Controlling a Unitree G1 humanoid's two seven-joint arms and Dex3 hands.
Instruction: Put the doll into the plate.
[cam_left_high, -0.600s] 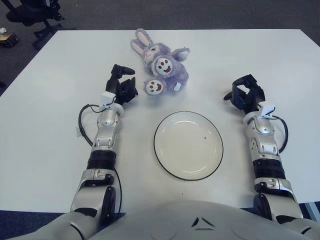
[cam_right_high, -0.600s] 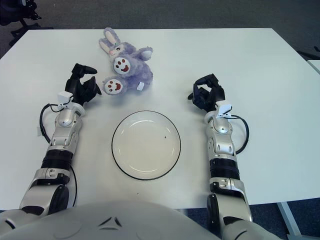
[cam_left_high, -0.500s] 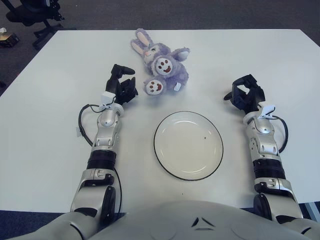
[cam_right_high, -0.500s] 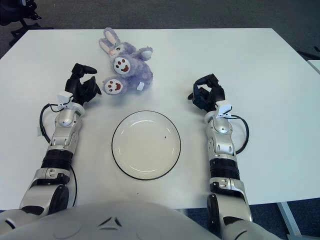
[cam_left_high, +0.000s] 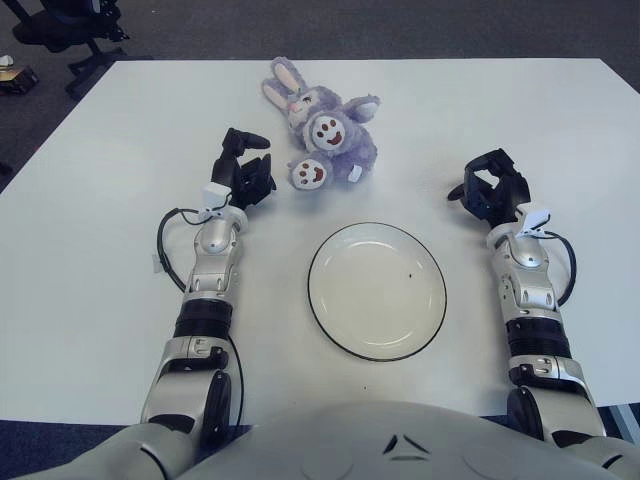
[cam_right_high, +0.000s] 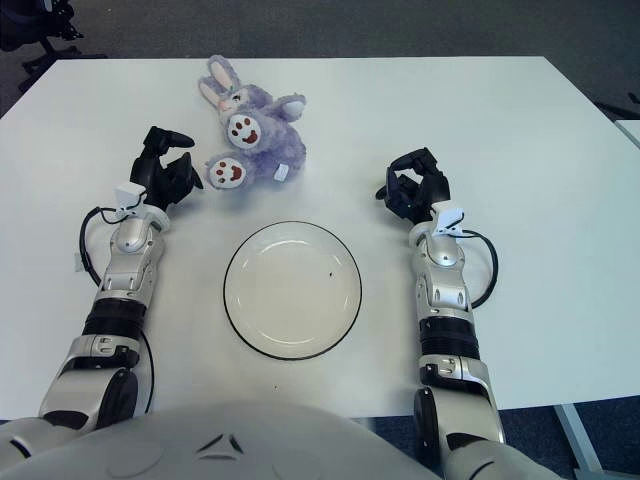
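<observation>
Doll (cam_left_high: 328, 135) just beside left robot hand (cam_left_high: 245, 170)

Bare table (cam_left_high: 120, 140) between left hand (cam_left_high: 246, 170) and doll (cam_left_high: 325, 135); plate (cam_left_high: 377, 290) unobstructed

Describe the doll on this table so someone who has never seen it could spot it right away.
Start at the white table and find the round white plate with a dark rim near its front middle. Just beyond the plate, toward the far edge, lies the doll, with the left hand beside it. It is the only soft toy here: a purple plush rabbit with long ears and brown paw prints on its white soles.
</observation>
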